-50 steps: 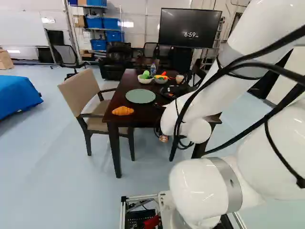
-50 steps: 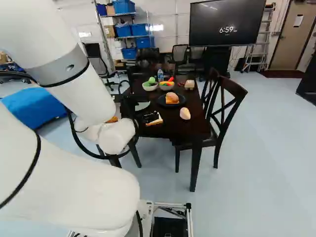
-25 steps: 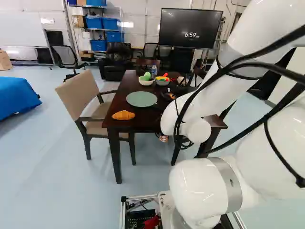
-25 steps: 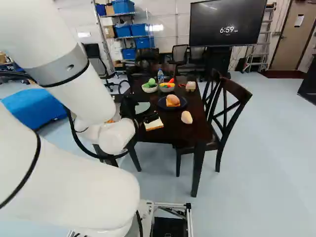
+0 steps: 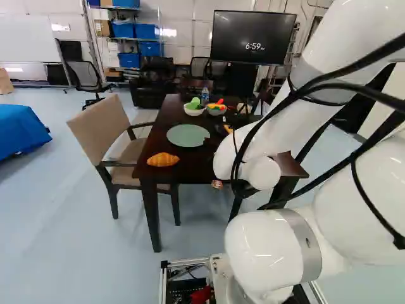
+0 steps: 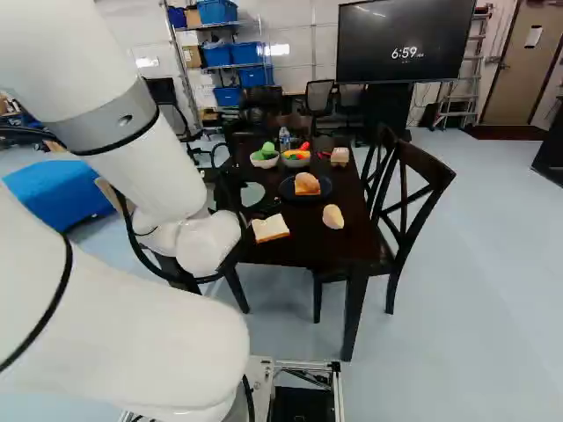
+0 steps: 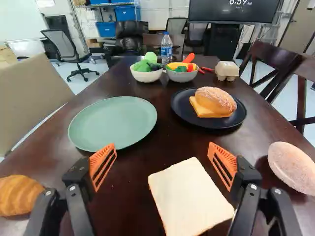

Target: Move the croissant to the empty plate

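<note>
Croissant (image 5: 162, 159) was seen near the edge of the table (image 5: 193, 166), near the green plate (image 5: 186, 135) but apart from it. Since the earlier frames, the base had been moved closer to the table, while the arm's pose was left unchanged. The gripper (image 5: 218, 134) was held wide open, nothing gripped, above the bread slice (image 7: 189, 196).

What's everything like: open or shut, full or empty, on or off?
Gripper: open, holding nothing
Green plate: empty
Croissant: on the table
Dark plate: holds a bun
White bowl: holds green food
Gray bowl: holds colorful food
Bread: lying flat
Bottle: upright, capped
Screen: on
</note>
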